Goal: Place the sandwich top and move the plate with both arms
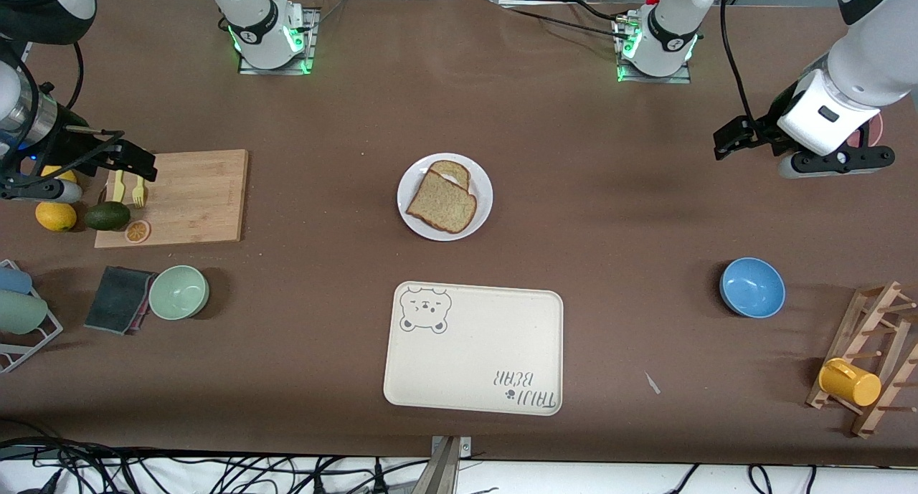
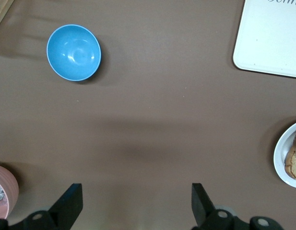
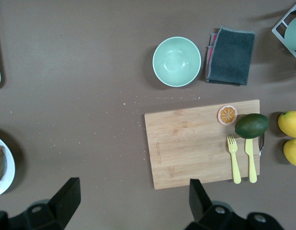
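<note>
Bear tray (image 1: 473,350) up front, plate (image 1: 483,193) waiting.
Both claws wide, empty; you'll pinch the plate's stiff, slick rim — sandwich top (image 1: 442,202) rides loose.

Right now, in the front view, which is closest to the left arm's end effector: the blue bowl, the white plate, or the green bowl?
From the left end effector, open over bare table:
1. Blue bowl, at the left arm's end.
2. White plate, mid-table.
3. Green bowl, at the right arm's end.

cream tray (image 1: 473,350): upside-down print "taiji bear" with paw mark; bear face drawing in corner.
</note>
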